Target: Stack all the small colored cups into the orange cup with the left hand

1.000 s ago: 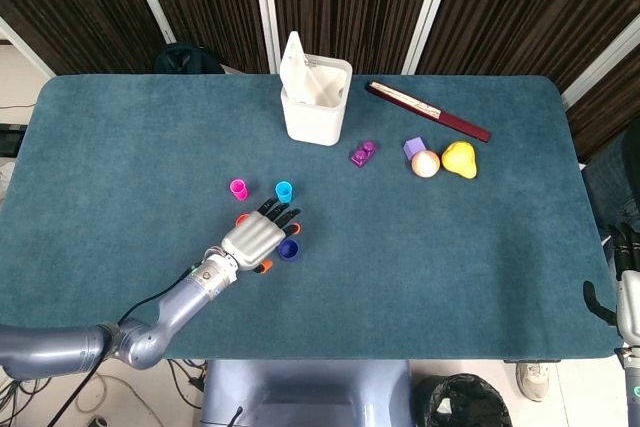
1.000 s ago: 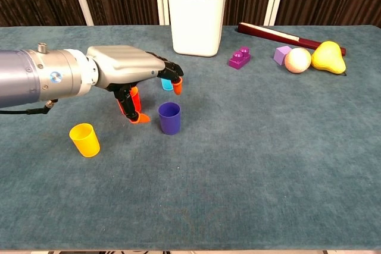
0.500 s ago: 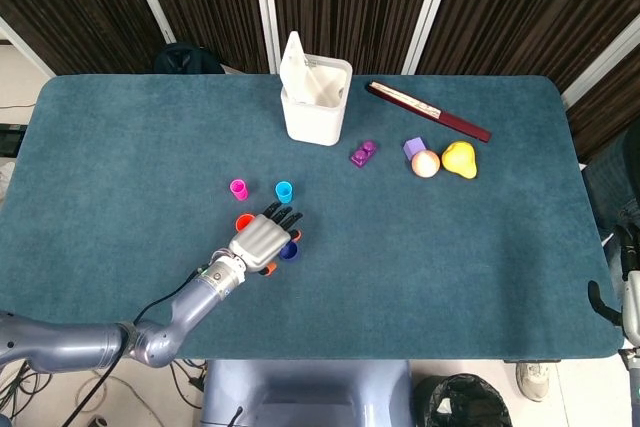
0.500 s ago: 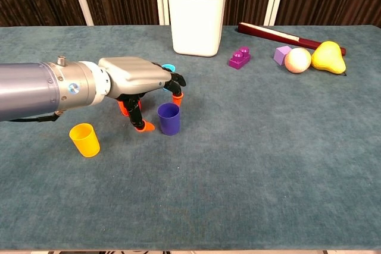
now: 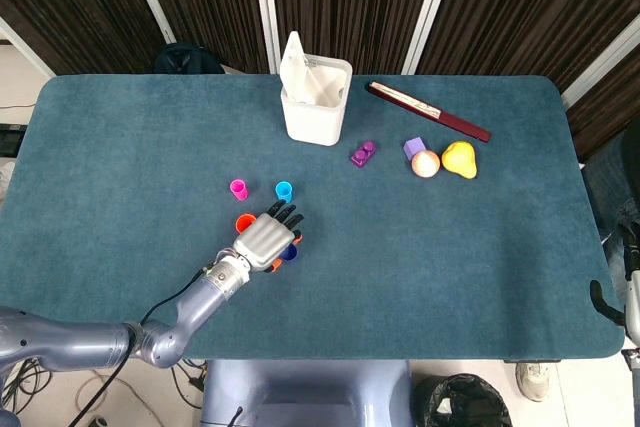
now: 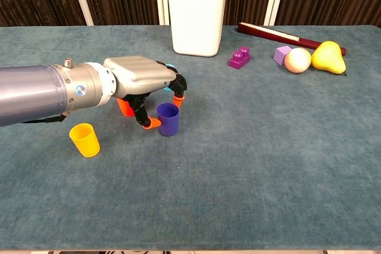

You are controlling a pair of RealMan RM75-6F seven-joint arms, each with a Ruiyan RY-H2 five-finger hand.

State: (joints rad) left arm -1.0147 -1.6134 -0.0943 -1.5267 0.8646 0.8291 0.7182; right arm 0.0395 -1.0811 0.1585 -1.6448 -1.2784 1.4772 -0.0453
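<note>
Over the last second I have slid the left hand (image 6: 141,78) to the right and lower, so its fingertips (image 6: 154,123) now bracket the purple cup (image 6: 168,118) instead of hanging behind it. The thumb tip sits at the cup's near wall and another tip at its far rim; I judge contact is just being made, but I cannot tell whether the cup is truly pinched yet, and it stands upright on the bench (image 6: 268,147).

I come in palm-down from above because the cup is small and open-topped, so a pinch across the wall leaves the mouth free for nesting. The orange cup (image 5: 243,222), my target, stands just behind the hand, mostly hidden by it in the chest view. The yellow cup (image 6: 84,140) waits nearer the front edge, well apart; the pink cup (image 5: 238,188) and cyan cup (image 5: 284,190) stand farther back. None is stacked yet.

My right hand (image 5: 628,282) hangs off the bench's right edge; its fingers are too cropped to read.
</note>
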